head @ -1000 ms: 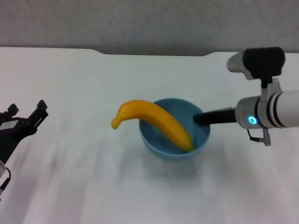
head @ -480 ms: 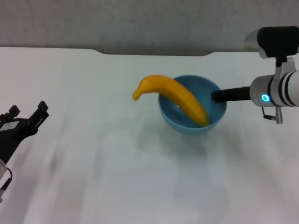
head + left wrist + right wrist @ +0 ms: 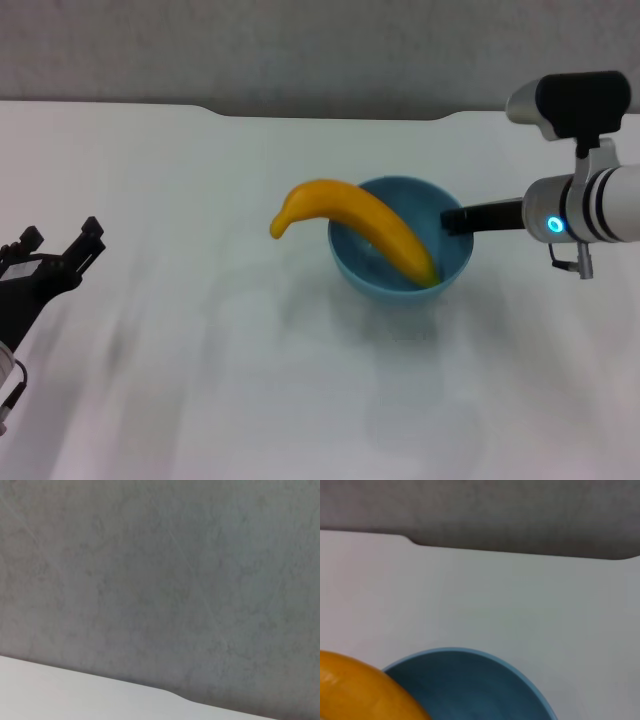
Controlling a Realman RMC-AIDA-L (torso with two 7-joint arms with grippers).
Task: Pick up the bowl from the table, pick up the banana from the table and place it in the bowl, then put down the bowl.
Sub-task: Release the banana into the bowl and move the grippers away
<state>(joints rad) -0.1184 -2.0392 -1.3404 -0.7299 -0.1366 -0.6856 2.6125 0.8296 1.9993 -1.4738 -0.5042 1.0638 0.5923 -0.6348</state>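
Right gripper (image 3: 452, 219) is pinching the bowl (image 3: 400, 250) rim, shifting it back left w/ banana (image 3: 355, 225) inside — set-down's coming. Left gripper (image 3: 55, 255) is sitting spread, idle.

a plain grey wall, nothing more

a mottled grey wall with a rough plaster-like surface (image 3: 300, 45) runs across the far side in the head view. the left wrist view is nearly filled by this wall (image 3: 160, 580), showing faint streaks and blotches. its lower strip appears dark in the right wrist view (image 3: 520, 510).
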